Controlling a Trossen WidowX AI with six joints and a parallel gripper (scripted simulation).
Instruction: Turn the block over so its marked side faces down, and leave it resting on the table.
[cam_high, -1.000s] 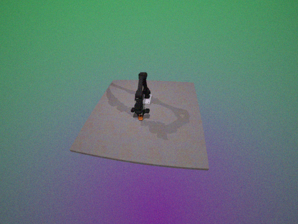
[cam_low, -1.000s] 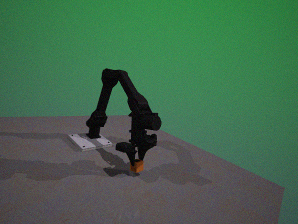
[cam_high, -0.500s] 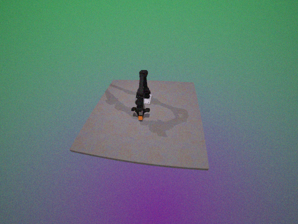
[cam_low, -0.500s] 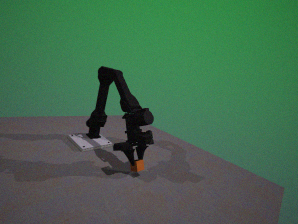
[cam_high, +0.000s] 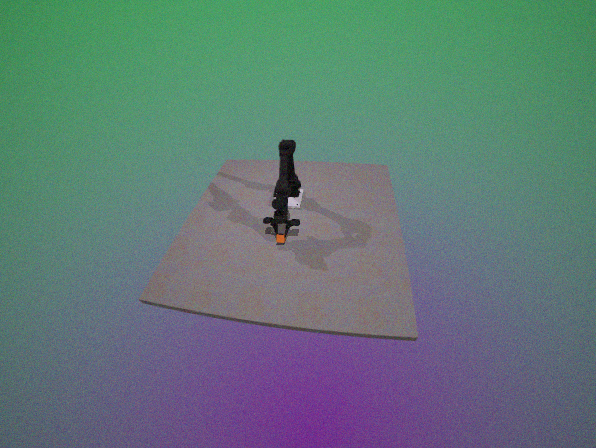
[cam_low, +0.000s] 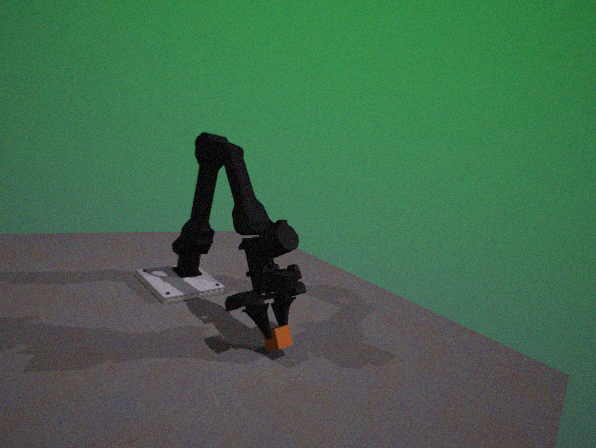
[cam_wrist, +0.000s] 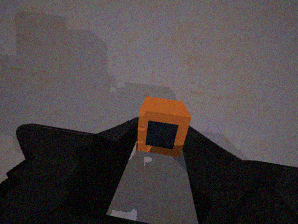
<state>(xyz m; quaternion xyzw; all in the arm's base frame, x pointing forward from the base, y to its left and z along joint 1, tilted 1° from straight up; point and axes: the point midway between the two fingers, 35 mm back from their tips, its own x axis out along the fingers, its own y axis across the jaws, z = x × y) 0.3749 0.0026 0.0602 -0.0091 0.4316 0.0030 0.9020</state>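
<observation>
The orange block (cam_high: 280, 239) (cam_low: 283, 338) (cam_wrist: 165, 108) is pinched between the fingertips of my gripper (cam_high: 281, 236) (cam_low: 277, 332) (cam_wrist: 161, 125). The gripper is shut on it and points down at a slant. The block is tilted, and its shadow beneath suggests a small gap above the table (cam_high: 250, 285) (cam_low: 350, 410) (cam_wrist: 240, 45). The marked side, a dark square (cam_wrist: 161, 135) framed in orange, faces back between the fingers toward the wrist camera. The mark does not show in either the top or the exterior view. The block's underside is hidden.
The arm's white base plate (cam_high: 296, 202) (cam_low: 165, 295) lies on the table behind the gripper. The arm's shadows fall across the table on both sides. The table's front edge (cam_high: 280, 327) is well in front of the block.
</observation>
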